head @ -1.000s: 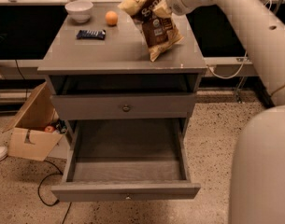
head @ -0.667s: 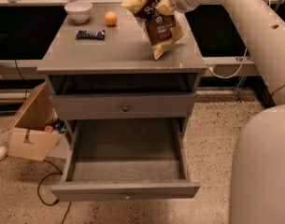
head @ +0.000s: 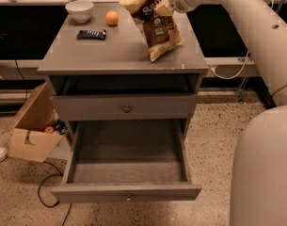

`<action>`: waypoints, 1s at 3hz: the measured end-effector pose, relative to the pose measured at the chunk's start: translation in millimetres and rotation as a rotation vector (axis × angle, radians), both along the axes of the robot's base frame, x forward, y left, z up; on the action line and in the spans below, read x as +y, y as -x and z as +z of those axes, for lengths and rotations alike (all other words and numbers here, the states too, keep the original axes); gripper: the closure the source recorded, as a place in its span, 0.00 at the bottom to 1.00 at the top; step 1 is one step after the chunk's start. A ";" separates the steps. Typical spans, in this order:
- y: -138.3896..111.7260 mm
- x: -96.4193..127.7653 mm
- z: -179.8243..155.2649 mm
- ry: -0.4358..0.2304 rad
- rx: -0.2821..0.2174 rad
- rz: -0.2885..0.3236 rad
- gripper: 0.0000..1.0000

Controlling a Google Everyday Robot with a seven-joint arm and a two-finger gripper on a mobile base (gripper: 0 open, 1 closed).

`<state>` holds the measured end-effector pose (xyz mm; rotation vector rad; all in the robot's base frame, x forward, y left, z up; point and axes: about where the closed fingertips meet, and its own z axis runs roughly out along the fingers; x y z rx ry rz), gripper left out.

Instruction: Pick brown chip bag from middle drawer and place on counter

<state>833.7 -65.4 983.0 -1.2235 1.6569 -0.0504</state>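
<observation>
Just below the hand (head: pixel 163 6), the brown chip bag (head: pixel 155 31) hangs tilted, its upper end being released by the hand. Its lower corner reaches the counter (head: pixel 100 55) or nearly so; we cannot tell which. We judge the bag light, crinkly and slippery, with fragile contents, so a pinch at the flat end seam suits best. The middle drawer (head: pixel 126 192) stands open far beneath the hand.

My pale pincer (head: pixel 167 4) releases the top of a brown chip bag (head: pixel 155 27) with cream-yellow ends, over a grey table (head: pixel 86 55).
</observation>
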 end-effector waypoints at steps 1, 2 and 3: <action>0.0 -1.5 2.2 -0.003 -0.006 -0.004 0.04; 0.2 -8.5 12.6 -0.017 -0.034 -0.025 0.00; 17.7 -34.1 49.8 -0.047 -0.121 -0.072 0.00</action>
